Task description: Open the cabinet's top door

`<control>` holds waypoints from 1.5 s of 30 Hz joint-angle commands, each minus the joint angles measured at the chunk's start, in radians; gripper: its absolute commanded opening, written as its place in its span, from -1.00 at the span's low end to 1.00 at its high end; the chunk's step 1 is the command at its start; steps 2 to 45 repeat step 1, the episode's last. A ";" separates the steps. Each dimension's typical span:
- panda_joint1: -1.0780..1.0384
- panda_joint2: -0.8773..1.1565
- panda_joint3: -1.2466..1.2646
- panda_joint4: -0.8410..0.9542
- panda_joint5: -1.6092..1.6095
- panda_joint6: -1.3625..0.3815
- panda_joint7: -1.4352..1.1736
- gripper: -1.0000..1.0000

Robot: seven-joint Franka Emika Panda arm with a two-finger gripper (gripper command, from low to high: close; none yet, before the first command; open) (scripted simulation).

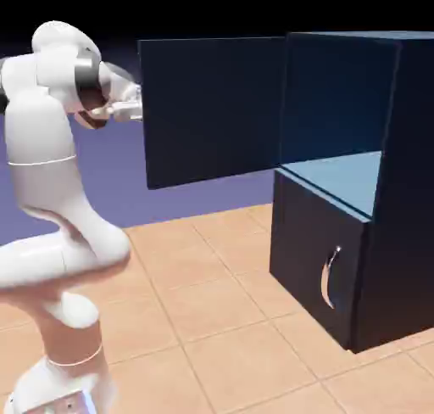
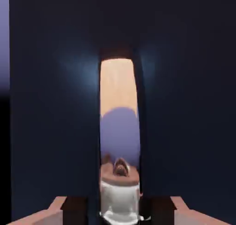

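The dark navy cabinet [image 1: 407, 192] stands at the right of the exterior view. Its top door [image 1: 212, 107] is swung wide open to the left and shows its flat face. My gripper [image 1: 134, 109] is at the door's free left edge, its fingertips hidden behind the panel. In the hand view the door's shiny curved handle [image 2: 119, 109] runs upright between my fingers [image 2: 76, 209]. The gripper [image 2: 118, 212] is narrowly open around the handle, with a thin gap on each side.
The opened upper compartment shows a pale blue shelf [image 1: 343, 179]. Below it the shorter lower door [image 1: 318, 260] is closed, with its own silver handle [image 1: 329, 278]. The arm's elbow bends at the left above the tan tiled floor [image 1: 212, 319].
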 commanded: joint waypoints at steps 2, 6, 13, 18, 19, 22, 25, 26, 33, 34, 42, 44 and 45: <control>0.036 0.001 -0.047 -0.003 -0.003 0.004 -0.002 -1.00; 0.036 0.001 -0.047 -0.003 -0.003 0.004 -0.002 -1.00; 0.036 0.001 -0.047 -0.003 -0.003 0.004 -0.002 -1.00; 0.036 0.001 -0.047 -0.003 -0.003 0.004 -0.002 -1.00; 0.036 0.001 -0.047 -0.003 -0.003 0.004 -0.002 -1.00; 0.036 0.001 -0.047 -0.003 -0.003 0.004 -0.002 -1.00; 0.036 0.001 -0.047 -0.003 -0.003 0.004 -0.002 -1.00; 0.036 0.001 -0.047 -0.003 -0.003 0.004 -0.002 -1.00; 0.036 0.001 -0.047 -0.003 -0.003 0.004 -0.002 -1.00; 0.036 0.001 -0.047 -0.003 -0.003 0.004 -0.002 -1.00; 0.036 0.001 -0.047 -0.003 -0.003 0.004 -0.002 -1.00; 0.036 0.001 -0.047 -0.003 -0.003 0.004 -0.002 -1.00; 0.036 0.001 -0.047 -0.003 -0.003 0.004 -0.002 -1.00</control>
